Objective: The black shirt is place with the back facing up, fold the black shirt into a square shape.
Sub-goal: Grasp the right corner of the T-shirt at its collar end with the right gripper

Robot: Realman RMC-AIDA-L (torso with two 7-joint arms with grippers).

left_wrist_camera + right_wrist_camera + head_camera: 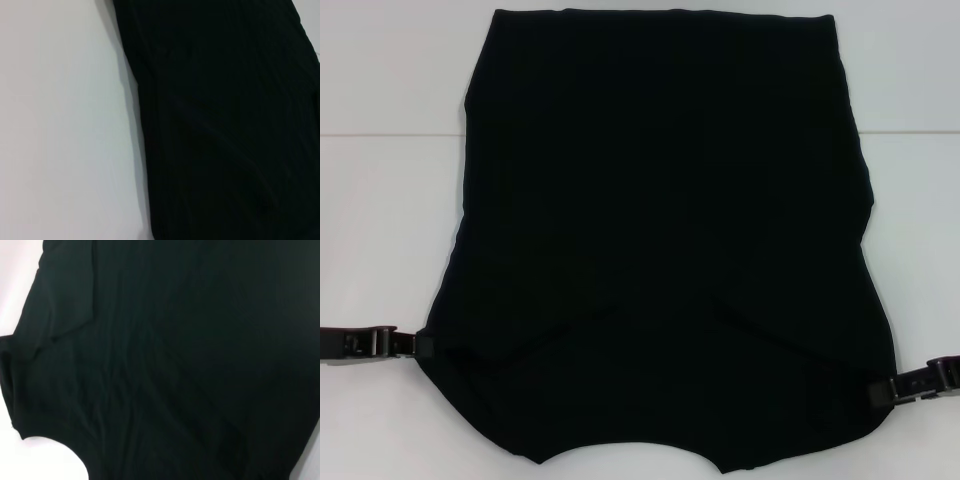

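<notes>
Lying flat on white table (380, 200), black shirt (660, 220) filling most of head view, plain side up, no lettering showing. Far edge running straight near top of view, sides flaring wider toward robot, both sleeves apparently folded in over body (faint diagonal creases crossing near lower middle). Near edge showing a curved scoop, prob. the neck opening, right at bottom of frame. Reaching in from left edge of head view, low and roughly level w/ table, left gripper (423, 346) touching shirt's near-left corner; fingertips meeting fabric there, looking pinched onto the edge, though black-on-black making it hard to be sure, so clamp state: cannot tell. Coming in from right edge same way, mirrored, right gripper (873, 391) sitting at shirt's near-right corner, slightly closer to robot than the left one; fingers also merging w/ cloth, grip cannot tell. Both wrists stretched sideways, pointing inward toward each other across garment. Left wrist view showing only shirt (225, 125) edge running beside bare table (60, 125). Right wrist view showing shirt (190, 365) w/ folded sleeve flap and curved neckline edge, table (15, 290) peeking at corners.
</notes>
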